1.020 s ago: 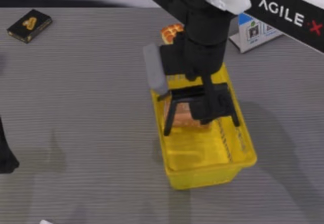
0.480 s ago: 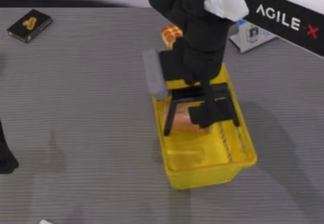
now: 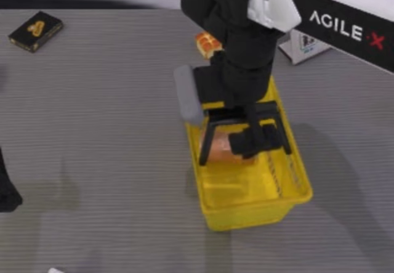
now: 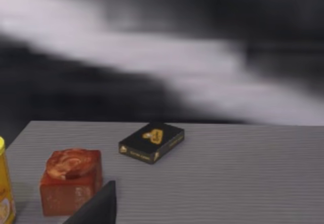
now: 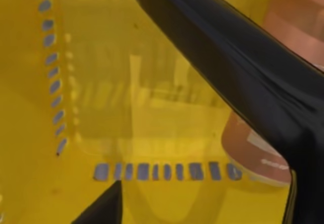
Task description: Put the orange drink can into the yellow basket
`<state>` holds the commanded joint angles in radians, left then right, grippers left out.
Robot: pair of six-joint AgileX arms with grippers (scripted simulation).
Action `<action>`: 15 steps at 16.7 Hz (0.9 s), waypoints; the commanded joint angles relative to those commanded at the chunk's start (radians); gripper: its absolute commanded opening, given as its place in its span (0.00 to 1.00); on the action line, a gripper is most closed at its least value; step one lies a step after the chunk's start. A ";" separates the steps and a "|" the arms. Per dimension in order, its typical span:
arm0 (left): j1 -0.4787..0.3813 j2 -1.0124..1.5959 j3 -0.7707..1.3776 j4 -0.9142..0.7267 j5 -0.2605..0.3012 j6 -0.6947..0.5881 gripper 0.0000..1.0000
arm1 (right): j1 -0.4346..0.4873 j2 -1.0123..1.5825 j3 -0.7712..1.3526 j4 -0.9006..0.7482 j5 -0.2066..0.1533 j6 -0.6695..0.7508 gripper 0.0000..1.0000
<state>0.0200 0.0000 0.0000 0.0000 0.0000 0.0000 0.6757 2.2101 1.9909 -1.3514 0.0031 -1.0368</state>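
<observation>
**Can down inside the basket**

Right gripper (image 3: 241,142) reaching down into the big bright yellow slotted plastic basket (image 3: 294,196), under its black folding handle (image 3: 209,136). Small orange-tan metal can (image 3: 220,151) inside the basket w/ the black fingers (image 5: 238,67) near it; can looks loose, not clamped, though top view mostly blocked by the arm. Wrist cam: can's side (image 5: 253,148) low by the basket's slotted wall. Orange-brown bun (image 3: 208,42) just beyond the basket's far end, grey part of the right arm above its left rim, white box (image 3: 306,42) near its far right corner. Black card box (image 3: 36,31) well left of the basket. Left arm (image 3: 7,190) parked far left of basket, jaws: can't tell.
</observation>
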 joint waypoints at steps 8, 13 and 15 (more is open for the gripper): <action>0.000 0.000 0.000 0.000 0.000 0.000 1.00 | 0.000 0.000 0.000 0.000 0.000 0.000 0.25; 0.000 0.000 0.000 0.000 0.000 0.000 1.00 | 0.000 0.000 0.000 0.000 0.000 0.000 0.00; 0.000 0.000 0.000 0.000 0.000 0.000 1.00 | 0.000 0.000 0.000 0.000 0.000 0.000 0.00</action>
<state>0.0200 0.0000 0.0000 0.0000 0.0000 0.0000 0.6757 2.2101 1.9909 -1.3514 0.0031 -1.0368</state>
